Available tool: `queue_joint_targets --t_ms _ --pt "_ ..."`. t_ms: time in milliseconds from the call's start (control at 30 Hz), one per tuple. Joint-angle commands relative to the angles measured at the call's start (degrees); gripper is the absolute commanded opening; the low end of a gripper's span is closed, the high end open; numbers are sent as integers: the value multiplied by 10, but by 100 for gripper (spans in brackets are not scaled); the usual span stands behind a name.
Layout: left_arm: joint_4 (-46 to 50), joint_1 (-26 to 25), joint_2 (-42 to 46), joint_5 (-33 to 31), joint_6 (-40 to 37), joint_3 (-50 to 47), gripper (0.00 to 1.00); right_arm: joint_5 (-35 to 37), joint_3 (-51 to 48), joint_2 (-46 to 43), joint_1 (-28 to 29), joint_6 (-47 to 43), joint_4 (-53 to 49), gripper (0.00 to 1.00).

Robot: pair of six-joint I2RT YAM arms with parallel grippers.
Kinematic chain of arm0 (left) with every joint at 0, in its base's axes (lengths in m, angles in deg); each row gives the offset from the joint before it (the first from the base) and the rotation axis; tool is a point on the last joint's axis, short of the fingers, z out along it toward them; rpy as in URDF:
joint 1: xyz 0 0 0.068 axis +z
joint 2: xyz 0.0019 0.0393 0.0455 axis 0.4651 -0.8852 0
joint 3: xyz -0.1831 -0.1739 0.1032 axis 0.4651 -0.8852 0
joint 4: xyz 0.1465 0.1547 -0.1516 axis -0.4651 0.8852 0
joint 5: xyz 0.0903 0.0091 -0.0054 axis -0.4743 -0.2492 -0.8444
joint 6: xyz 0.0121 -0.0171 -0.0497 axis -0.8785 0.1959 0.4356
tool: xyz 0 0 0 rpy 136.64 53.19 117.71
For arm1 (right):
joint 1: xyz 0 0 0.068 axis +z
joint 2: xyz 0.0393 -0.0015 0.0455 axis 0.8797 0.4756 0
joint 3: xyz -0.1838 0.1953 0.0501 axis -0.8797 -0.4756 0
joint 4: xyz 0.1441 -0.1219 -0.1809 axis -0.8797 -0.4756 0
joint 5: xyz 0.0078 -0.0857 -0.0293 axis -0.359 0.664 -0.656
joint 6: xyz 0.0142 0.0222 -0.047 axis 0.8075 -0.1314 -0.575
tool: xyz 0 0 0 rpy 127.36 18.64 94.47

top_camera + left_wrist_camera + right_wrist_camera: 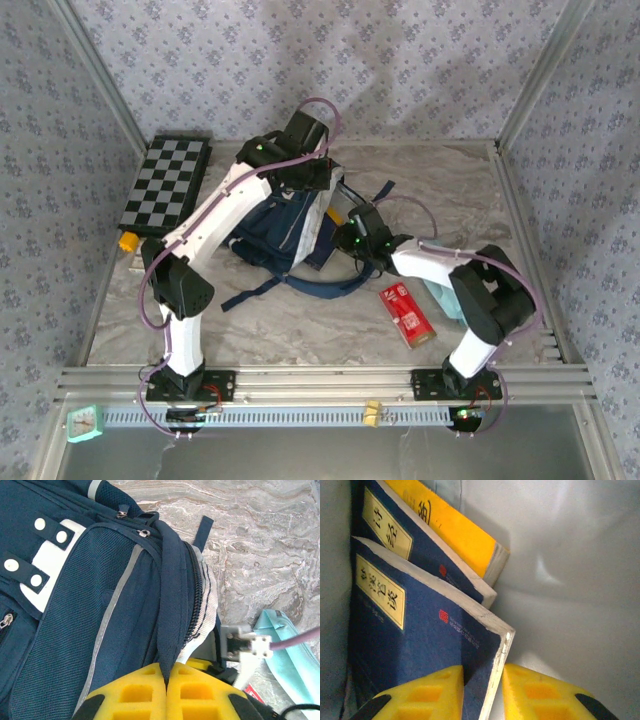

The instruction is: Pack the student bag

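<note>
R tool [484,680] straddles navy book [420,645], btm edge cropped, poss. gripping.

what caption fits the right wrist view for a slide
Right gripper straddling a navy book, second navy book and yellow book behind, inside the student bag

The student bag [285,235] lies mid-bench [300,335], beyond the arm bases. A checkerboard [165,183] sits at the far left corner, with a small object [128,241] just beside its near end. To the right of the bag and nearer the front lies a packet [407,313]. A pouch [440,297] lies just to the packet's right, partly under the right arm. The left end effector [166,672] pinches the bag's rim. The right end effector [484,682] reaches into what seems to be the bag's inside. Its fingers straddle the nearest of three books [420,645], which lean one behind another.
</note>
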Motion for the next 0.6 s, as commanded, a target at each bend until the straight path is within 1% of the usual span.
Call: queue_joint_targets --t_ms 0,100,200,333,433,567 --pt "-34 10 32 -4 10 3 0 -14 35 29 6 12 68 25" --pt "-37 10 30 -2 14 3 0 -3 64 52 7 9 108 24" --pt "-35 12 29 -7 14 4 0 -5 99 66 5 -2 68 24" --pt "-31 14 32 -13 11 -1 0 -12 64 29 -8 -16 52 43" --pt "-36 14 31 -7 13 -7 0 -30 21 -19 -34 -21 35 49" --pt "-45 14 28 15 22 -26 0 -19 -21 -120 -62 -77 -39 56"
